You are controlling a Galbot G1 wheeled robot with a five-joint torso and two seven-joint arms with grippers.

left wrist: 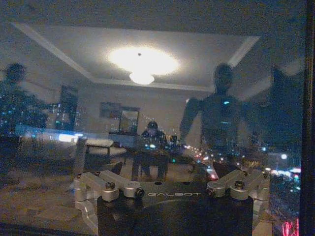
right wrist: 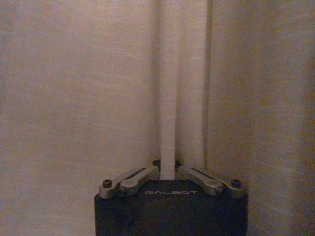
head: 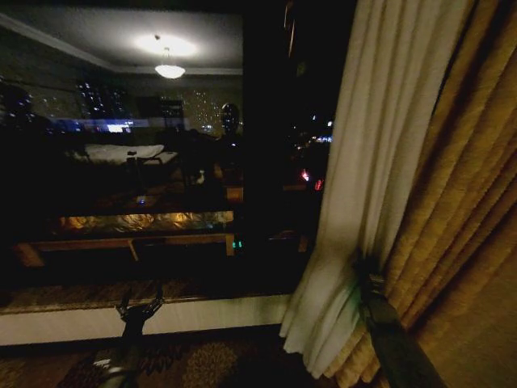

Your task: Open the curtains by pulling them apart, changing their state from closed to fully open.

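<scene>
A sheer cream-white curtain (head: 363,162) hangs bunched at the right of the dark window (head: 161,178), whose glass stands bare. My right gripper (head: 367,279) is low on that panel, shut on one narrow vertical pleat (right wrist: 167,123). In the right wrist view the jaws of the right gripper (right wrist: 167,169) pinch the pleat, with the woven curtain fabric (right wrist: 74,98) spread behind. Low at the left, in front of the sill, my left gripper (head: 140,305) points up at the glass, open and holding nothing. The left wrist view has the left gripper (left wrist: 172,189) with its linkages spread wide.
A thick golden-yellow drape (head: 468,202) hangs right of the sheer panel, touching it. A pale windowsill (head: 202,314) runs below the glass, above patterned carpet (head: 202,364). The glass (left wrist: 147,98) mirrors the lit room and the robot.
</scene>
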